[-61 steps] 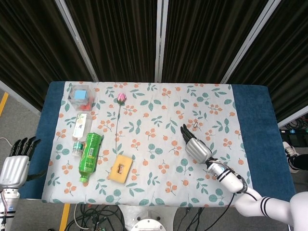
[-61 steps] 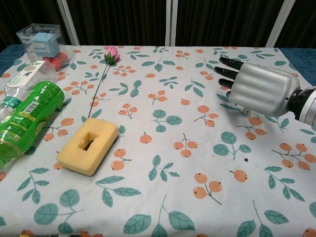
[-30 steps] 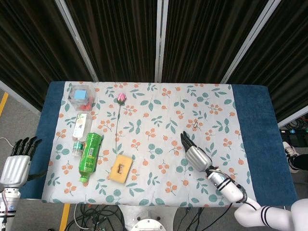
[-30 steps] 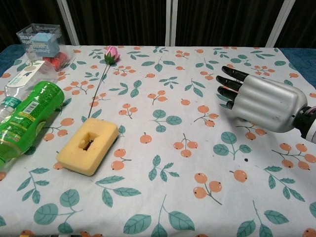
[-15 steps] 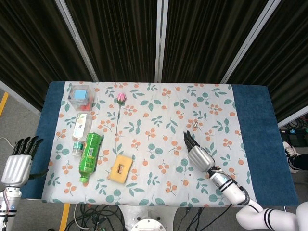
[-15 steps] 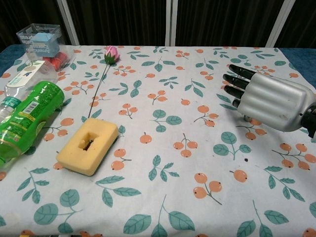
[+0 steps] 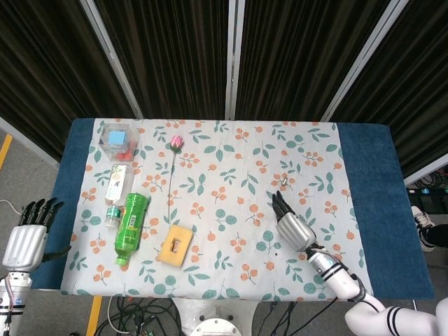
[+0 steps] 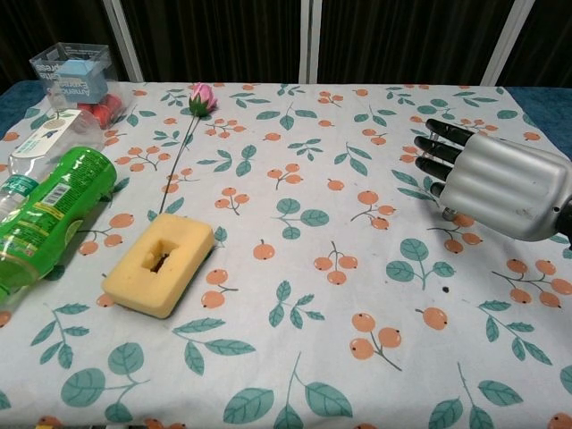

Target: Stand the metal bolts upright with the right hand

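Note:
A small metal bolt stands on the floral tablecloth, right of centre; the head view is too coarse to show its pose for sure. My right hand hovers just on the near side of it, fingers stretched out and apart, holding nothing and not touching the bolt. The chest view shows that hand at the right edge, palm down above the cloth, and I can make out only the bolt's end there, partly hidden by the hand. My left hand hangs off the table's near left corner, fingers straight, empty.
On the left side lie a green bottle, a clear bottle and a yellow sponge. A clear plastic box and a pink rose sit farther back. The blue table edge runs along the right.
My right hand has drawn back from the bolt toward the near edge and a little to the right. The bolt and the left hand have stayed put.

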